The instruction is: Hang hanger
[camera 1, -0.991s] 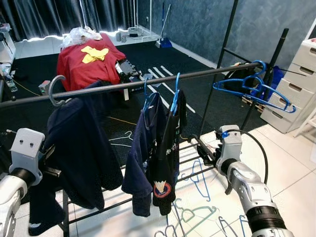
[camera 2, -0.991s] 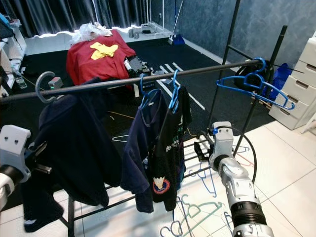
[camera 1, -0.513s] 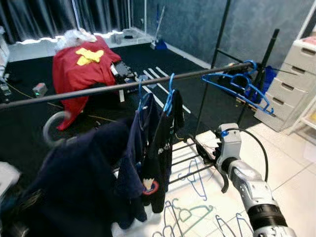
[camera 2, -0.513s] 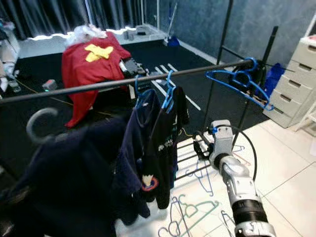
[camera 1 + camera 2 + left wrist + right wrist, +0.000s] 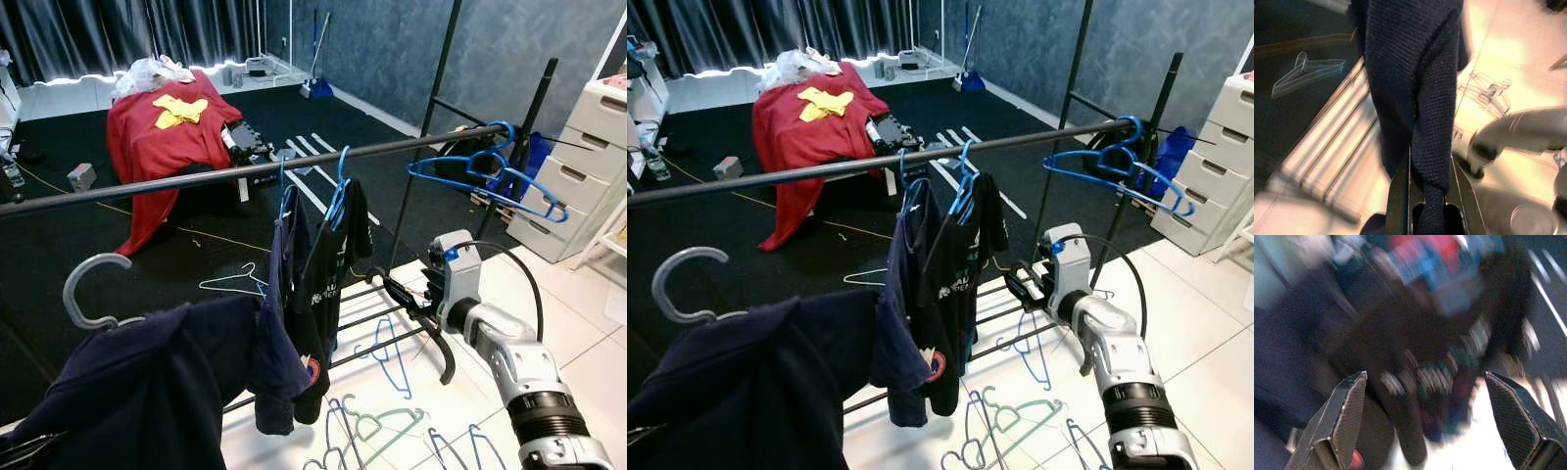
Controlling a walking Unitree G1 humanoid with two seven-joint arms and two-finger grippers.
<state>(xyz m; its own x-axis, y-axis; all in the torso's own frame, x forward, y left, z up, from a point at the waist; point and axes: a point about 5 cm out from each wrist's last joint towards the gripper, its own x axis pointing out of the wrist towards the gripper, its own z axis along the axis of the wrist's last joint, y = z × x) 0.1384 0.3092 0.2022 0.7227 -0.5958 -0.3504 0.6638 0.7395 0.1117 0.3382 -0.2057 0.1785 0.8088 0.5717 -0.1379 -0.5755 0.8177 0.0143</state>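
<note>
Grey hanger (image 5: pixel 90 290) with navy garment (image 5: pixel 147 392) now off, below rail (image 5: pixel 245 171)

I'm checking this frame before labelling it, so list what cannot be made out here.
1. Left end effector: its grip on the navy garment appears in the left wrist view; in the head views the arm is out of frame, only its fingertips showing.
2. Right wrist view: motion blur smears the hanging clothes; their print is unreadable.
3. Grey hanger: its shoulders are buried inside the navy garment.
4. Rail: its left end is cut off by the picture edge.

Right gripper (image 5: pixel 1427 418) fingers spread wide; between them, blurred dark hanging garments (image 5: pixel 1415 357) with pale print.
</note>
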